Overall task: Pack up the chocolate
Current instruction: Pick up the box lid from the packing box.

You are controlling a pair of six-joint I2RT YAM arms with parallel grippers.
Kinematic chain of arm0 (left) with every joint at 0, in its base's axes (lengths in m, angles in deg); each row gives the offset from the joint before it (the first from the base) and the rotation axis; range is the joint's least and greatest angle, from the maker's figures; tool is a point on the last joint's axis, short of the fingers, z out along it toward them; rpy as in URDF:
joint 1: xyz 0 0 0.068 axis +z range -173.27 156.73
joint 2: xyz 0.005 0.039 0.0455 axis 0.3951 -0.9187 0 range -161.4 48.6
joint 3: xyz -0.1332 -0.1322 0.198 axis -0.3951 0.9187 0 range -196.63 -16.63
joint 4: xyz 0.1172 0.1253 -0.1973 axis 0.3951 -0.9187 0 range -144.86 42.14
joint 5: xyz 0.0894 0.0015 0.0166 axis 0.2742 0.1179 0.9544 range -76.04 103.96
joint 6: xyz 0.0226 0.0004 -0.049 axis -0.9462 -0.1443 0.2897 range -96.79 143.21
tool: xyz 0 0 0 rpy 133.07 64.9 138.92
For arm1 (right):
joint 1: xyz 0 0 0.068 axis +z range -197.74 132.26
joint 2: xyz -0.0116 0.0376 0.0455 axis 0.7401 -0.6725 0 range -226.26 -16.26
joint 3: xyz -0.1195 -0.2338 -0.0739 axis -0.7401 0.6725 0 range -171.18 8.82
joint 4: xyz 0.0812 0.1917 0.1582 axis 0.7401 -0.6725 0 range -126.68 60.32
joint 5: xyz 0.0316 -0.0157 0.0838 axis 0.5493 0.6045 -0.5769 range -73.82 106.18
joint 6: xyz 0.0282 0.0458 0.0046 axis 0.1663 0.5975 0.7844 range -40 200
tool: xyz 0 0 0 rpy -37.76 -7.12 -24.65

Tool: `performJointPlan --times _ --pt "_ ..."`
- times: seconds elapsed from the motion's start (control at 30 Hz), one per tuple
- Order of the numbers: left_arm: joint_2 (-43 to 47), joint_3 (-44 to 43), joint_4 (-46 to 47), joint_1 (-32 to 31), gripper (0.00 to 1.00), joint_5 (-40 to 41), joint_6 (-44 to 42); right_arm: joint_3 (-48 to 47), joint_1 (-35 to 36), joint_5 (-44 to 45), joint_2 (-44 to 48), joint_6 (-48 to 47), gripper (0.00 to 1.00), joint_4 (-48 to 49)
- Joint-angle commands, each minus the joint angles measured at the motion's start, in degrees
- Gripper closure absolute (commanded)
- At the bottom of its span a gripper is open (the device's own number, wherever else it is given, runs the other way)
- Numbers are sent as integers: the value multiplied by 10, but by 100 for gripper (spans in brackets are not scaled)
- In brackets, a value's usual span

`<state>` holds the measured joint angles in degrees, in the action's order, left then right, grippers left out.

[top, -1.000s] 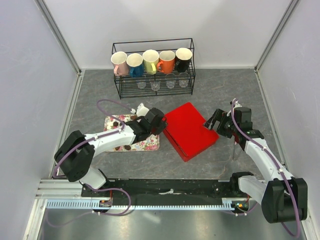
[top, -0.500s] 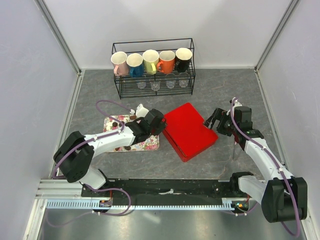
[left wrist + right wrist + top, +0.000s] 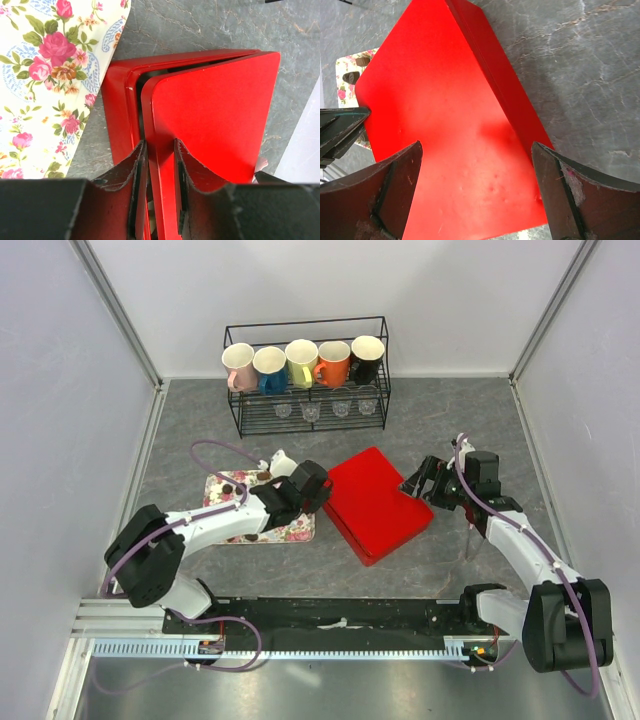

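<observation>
**Top external view.** A grey, marbled tabletop [image 3: 440, 420] sits inside plain white walls [image 3: 350, 290] with metal posts in the corners. At the back stands one black wire rack [image 3: 260, 415]. It holds five mugs [image 3: 302, 362] in a row, pink, blue, yellow, orange and black, with four small clear glasses [image 3: 311, 411] on the shelf below them. One flowered tray [image 3: 290, 530] lies on the left. The chocolate [image 3: 229, 488] lies on it as a few dark pieces, too small to count surely. One red box [image 3: 385, 510] lies just right of the tray. The left tool [image 3: 322, 490] is at the box's left edge, and the right tool [image 3: 420, 483] is at its right corner.

**Left wrist view.** The left tool [image 3: 159, 150] is nearly closed, with one finger on each side of the lid [image 3: 215, 110] at its near edge, pinching it. The lid is tilted up off the red box [image 3: 117, 115] below, with a dark gap between them. The flowered tray [image 3: 40, 75] fills the upper left, and no sweet shows on this part of it.

**Right wrist view.** The right tool [image 3: 476, 150] has its two fingers [image 3: 395, 190] spread wide and holds nothing. The red box [image 3: 450, 125] lies between and beyond them. At the far left a corner of the tray [image 3: 342, 67] carries two dark pieces of chocolate [image 3: 351, 77]. Below that corner is a dark finger of the left tool [image 3: 340, 130].
</observation>
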<state>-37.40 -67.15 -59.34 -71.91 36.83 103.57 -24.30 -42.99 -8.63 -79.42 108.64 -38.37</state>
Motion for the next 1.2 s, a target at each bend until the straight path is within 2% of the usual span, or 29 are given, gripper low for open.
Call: performJointPlan --times 0.0,0.03,0.3,0.33,0.43,0.67,0.97,1.17 --pt "24 -5 -63 -3 68 49 -4 3 4 -18 -10 -10 2 38" --pt "25 -5 -65 -4 64 51 -3 3 4 -19 -11 -11 2 41" --pt "31 9 -86 -6 52 60 15 8 9 -22 -17 -15 2 44" --pt "35 11 -86 -6 46 63 17 8 10 -23 -17 -14 2 44" --pt "45 16 -85 -6 39 65 20 7 14 -25 -18 -16 2 46" --pt "47 19 -35 -6 20 53 -32 2 31 -28 -28 -21 2 49" --pt "-13 3 34 -5 19 -17 -82 -4 66 -15 -51 -33 2 49" --pt "-62 -44 60 -11 21 -74 -140 -5 66 18 -22 -35 2 22"
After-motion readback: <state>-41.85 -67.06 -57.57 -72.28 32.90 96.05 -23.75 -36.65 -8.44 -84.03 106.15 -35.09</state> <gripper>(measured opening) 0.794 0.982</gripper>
